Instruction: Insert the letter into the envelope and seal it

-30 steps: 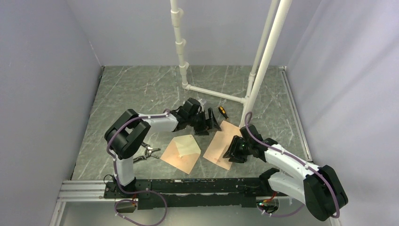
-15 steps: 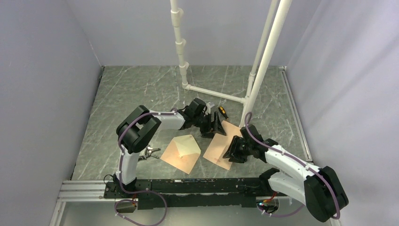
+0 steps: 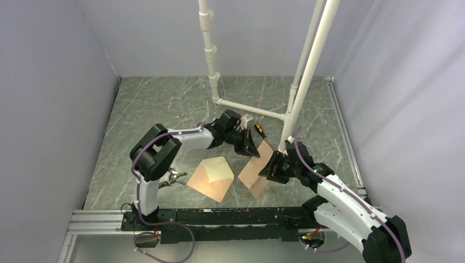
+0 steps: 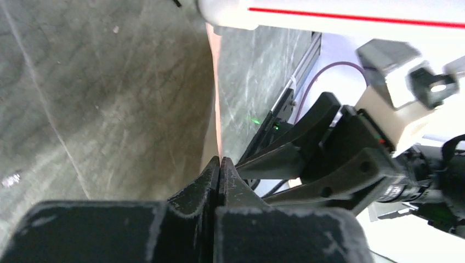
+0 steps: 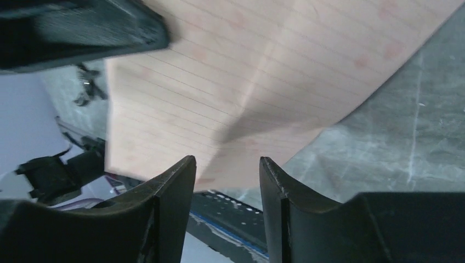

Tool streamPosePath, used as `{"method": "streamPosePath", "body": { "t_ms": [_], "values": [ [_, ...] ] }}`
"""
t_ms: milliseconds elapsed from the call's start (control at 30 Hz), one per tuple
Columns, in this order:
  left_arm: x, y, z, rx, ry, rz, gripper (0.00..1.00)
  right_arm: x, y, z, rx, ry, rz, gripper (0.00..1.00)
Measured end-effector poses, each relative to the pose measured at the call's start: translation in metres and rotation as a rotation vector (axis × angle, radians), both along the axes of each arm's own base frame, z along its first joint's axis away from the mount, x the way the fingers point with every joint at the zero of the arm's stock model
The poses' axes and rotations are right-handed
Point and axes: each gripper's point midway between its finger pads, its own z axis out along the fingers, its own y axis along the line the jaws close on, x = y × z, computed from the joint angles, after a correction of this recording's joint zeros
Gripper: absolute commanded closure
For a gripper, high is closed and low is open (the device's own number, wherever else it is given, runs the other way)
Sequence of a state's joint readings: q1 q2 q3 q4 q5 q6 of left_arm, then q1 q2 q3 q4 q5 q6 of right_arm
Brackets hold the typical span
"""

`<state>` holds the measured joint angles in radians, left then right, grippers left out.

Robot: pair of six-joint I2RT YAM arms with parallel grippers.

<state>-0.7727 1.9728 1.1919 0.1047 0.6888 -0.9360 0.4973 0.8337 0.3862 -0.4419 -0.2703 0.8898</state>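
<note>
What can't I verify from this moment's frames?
Top view: the letter's right corner, covered by the right gripper.
Left wrist view: the letter's face; it shows edge-on.
Right wrist view: whether the right gripper touches the letter; the sheet runs off the top edge.
</note>
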Motion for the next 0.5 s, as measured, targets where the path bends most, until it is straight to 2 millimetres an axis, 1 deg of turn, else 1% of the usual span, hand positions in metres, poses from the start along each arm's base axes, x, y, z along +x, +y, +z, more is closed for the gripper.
{"method": "streamPosePath", "body": {
  "t_ms": [100,200,300,367,400,500],
  "values": [
    [-0.003,0.008,0.016,0.003,-0.042,-0.028,0.98,0.010,0.003,0.032,0.021,-0.076,0.003,0.40],
    [-0.008,0.020,0.045,-0.014,-0.106,-0.073,0.98,0.025,0.006,0.080,0.060,-0.204,-0.007,0.32],
    [-0.013,0.037,0.089,-0.064,-0.194,-0.120,0.98,0.035,0.007,0.129,0.112,-0.336,-0.024,0.20],
    [-0.016,0.054,0.128,-0.111,-0.281,-0.135,0.98,0.039,0.007,0.160,0.158,-0.421,-0.045,0.11],
    [-0.017,0.059,0.143,-0.130,-0.312,-0.136,0.98,0.041,0.007,0.172,0.182,-0.455,-0.056,0.09],
    [-0.014,0.080,0.201,-0.190,-0.431,-0.102,0.98,0.044,0.010,0.203,0.276,-0.544,-0.083,0.06]
  ]
}}
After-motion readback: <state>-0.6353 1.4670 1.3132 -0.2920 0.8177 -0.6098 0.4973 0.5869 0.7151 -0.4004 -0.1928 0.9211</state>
